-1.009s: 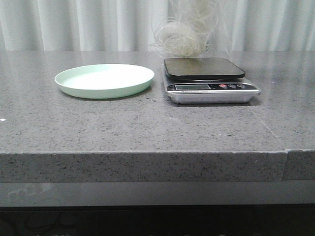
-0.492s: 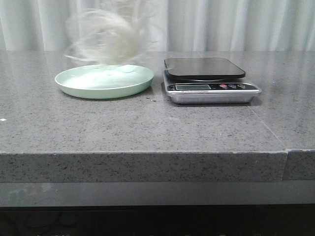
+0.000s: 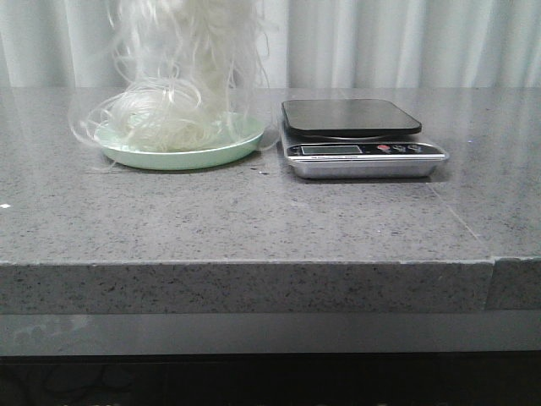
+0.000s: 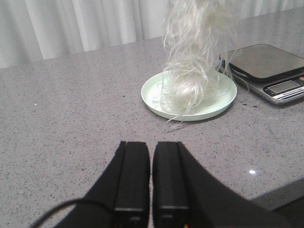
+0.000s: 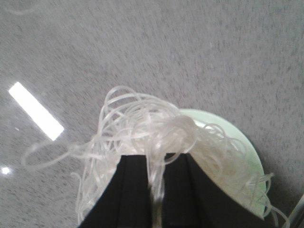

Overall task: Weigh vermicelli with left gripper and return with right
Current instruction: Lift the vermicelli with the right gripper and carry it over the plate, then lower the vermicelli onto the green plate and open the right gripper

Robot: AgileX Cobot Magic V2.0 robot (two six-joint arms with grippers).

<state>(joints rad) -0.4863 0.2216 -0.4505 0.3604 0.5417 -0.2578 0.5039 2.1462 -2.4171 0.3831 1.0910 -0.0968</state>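
Note:
The vermicelli (image 3: 182, 85), a fluffy tangle of thin white strands, hangs down from above with its lower part resting on the pale mint-green plate (image 3: 241, 135). It also shows in the left wrist view (image 4: 192, 71) over the plate (image 4: 154, 95). My right gripper (image 5: 158, 164) is shut on the vermicelli (image 5: 142, 128) high above the plate (image 5: 242, 142); the gripper itself is out of the front view. My left gripper (image 4: 151, 149) is shut and empty, low over the table well short of the plate. The kitchen scale (image 3: 355, 127) stands bare to the right of the plate.
The scale (image 4: 266, 64) has a dark platform and a silver front with a display and buttons. A white curtain (image 3: 423, 42) hangs behind the grey stone table (image 3: 254, 220). The table's front edge runs across the front view.
The vermicelli has moved left from above the scale to over the plate and come down, so its lower strands now rest on the plate.

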